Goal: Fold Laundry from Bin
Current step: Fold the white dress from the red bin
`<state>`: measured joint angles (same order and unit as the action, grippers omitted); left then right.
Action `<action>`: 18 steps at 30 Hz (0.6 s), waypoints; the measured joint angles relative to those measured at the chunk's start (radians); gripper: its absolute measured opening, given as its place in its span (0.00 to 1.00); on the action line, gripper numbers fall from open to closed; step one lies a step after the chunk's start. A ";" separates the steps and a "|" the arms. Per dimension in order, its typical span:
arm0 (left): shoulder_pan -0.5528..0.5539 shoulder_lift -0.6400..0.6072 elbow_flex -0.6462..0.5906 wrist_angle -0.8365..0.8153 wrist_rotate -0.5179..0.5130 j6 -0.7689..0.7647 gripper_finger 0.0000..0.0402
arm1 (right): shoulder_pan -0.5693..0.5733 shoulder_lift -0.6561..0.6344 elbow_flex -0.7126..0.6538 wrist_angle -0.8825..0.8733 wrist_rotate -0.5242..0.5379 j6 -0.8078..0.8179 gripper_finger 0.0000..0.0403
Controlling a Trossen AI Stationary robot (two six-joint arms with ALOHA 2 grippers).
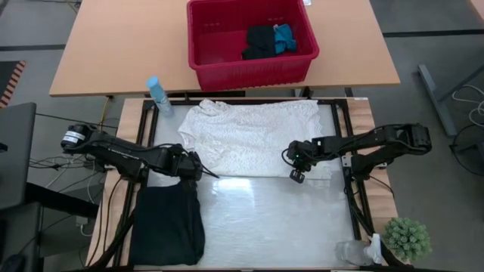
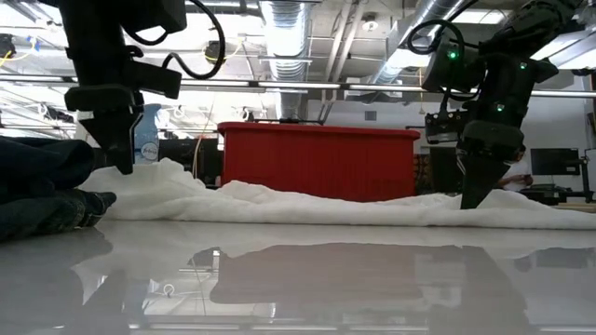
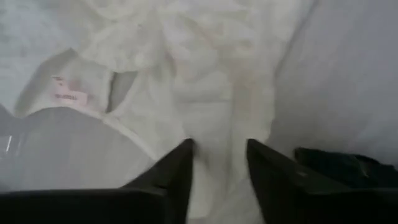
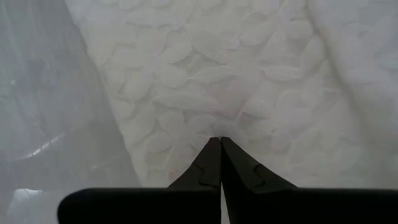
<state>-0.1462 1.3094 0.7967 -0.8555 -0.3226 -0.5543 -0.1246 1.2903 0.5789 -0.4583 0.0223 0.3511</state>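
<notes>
The left gripper (image 1: 198,169), fingers spread, is hovering at the white crinkled garment's (image 1: 253,136) lower-left corner, mid-frame, while the right gripper (image 1: 296,175), fingers pressed together, is touching its lower-right edge.

Work table (image 1: 265,227), glossy top, carrying laundry.
White crinkled garment (image 1: 249,136) lying spread flat across far half; black garment (image 1: 168,225) lying at near-left corner.

My white crinkle-textured garment (image 1: 253,136); black garment (image 1: 168,225) near left; red bin (image 1: 249,41) holds black and bright blue cloth (image 1: 283,38); glossy white tabletop (image 1: 280,219).
</notes>
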 joint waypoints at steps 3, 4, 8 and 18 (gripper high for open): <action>0.019 0.000 0.000 -0.006 -0.015 -0.007 0.17 | 0.000 0.000 0.000 0.000 0.000 0.000 0.08; 0.028 0.000 0.000 -0.005 -0.016 -0.008 0.10 | 0.000 0.000 0.000 -0.001 0.000 0.000 0.08; 0.060 0.000 0.000 0.004 -0.025 -0.016 0.03 | 0.001 0.000 0.000 -0.005 0.000 0.000 0.07; 0.153 -0.001 -0.014 -0.059 -0.029 -0.053 0.00 | 0.002 0.000 0.000 -0.031 0.000 0.018 0.08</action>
<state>0.0070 1.3087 0.7828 -0.9143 -0.3518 -0.6071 -0.1222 1.2903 0.5793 -0.4898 0.0223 0.3691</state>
